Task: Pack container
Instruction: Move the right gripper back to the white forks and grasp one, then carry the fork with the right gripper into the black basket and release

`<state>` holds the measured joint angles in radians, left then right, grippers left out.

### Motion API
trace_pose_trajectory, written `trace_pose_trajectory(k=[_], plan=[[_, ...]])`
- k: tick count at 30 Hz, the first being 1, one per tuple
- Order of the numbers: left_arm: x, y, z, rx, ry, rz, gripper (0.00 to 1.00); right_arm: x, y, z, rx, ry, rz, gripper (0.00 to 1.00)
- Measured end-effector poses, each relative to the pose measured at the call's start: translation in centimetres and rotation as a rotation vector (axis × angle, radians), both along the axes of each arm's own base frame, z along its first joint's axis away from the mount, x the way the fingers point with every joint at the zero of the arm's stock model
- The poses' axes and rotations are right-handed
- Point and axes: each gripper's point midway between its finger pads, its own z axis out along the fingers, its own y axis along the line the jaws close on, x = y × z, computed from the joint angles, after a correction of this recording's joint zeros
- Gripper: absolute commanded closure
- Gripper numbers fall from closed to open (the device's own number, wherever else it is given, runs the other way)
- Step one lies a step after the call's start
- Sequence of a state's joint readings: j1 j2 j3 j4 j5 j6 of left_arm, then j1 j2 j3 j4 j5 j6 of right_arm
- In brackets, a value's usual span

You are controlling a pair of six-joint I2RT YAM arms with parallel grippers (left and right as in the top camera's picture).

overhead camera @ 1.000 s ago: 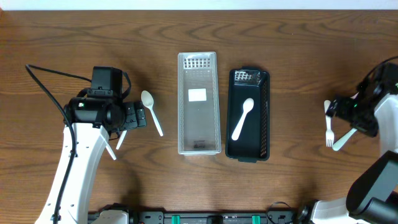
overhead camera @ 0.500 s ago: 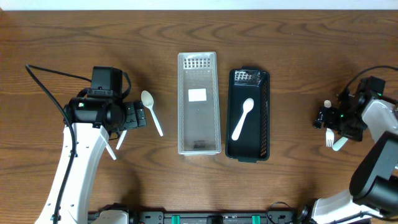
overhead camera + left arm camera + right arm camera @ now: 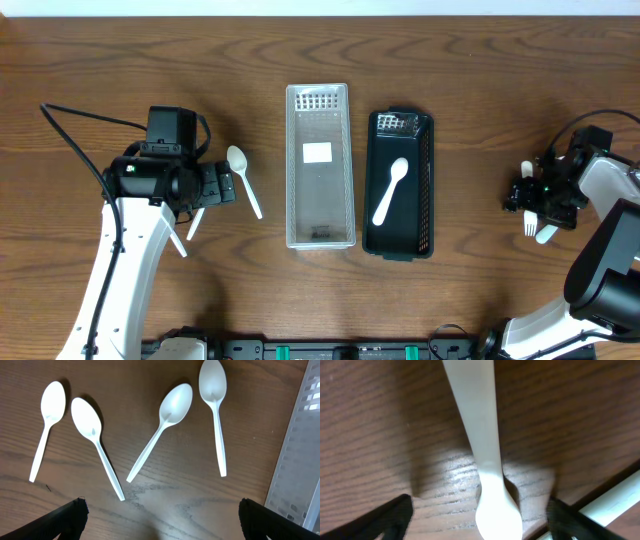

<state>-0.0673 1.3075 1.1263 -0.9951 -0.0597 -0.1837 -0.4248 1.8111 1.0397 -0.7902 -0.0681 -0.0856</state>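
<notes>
Straddling white handle [image 3: 481, 435], right claw [image 3: 478, 516] lower.

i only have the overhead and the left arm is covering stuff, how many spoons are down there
Observer: The left wrist view shows four white spoons lying loose on the table.
Operator: holding any?
Observer: No. The left gripper is open, fingers wide apart at the frame's bottom corners with nothing between them.
Operator: and the other side?
Observer: In the right wrist view a white utensil handle runs between the open fingers of the right gripper, not clamped. I cannot tell which utensil it belongs to.
</notes>
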Motion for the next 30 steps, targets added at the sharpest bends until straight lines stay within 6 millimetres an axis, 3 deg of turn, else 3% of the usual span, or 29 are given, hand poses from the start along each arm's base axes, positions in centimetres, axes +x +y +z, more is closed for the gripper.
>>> trace_pose_trajectory(k=[4, 21, 30], plan=[[0.2, 0.0, 0.1, -0.001, -0.009, 0.0, 0.02, -0.6, 0.0, -0.1, -0.005, 0.028, 0.001, 0.39], [0.2, 0.0, 0.1, -0.001, -0.011, 0.0, 0.02, -1.7, -0.8, -0.3, -0.05, 0.085, 0.0, 0.66], [0.2, 0.0, 0.1, -0.001, -0.01, 0.0, 0.02, -1.6, -0.9, -0.3, -0.056, 0.081, -0.001, 0.68]])
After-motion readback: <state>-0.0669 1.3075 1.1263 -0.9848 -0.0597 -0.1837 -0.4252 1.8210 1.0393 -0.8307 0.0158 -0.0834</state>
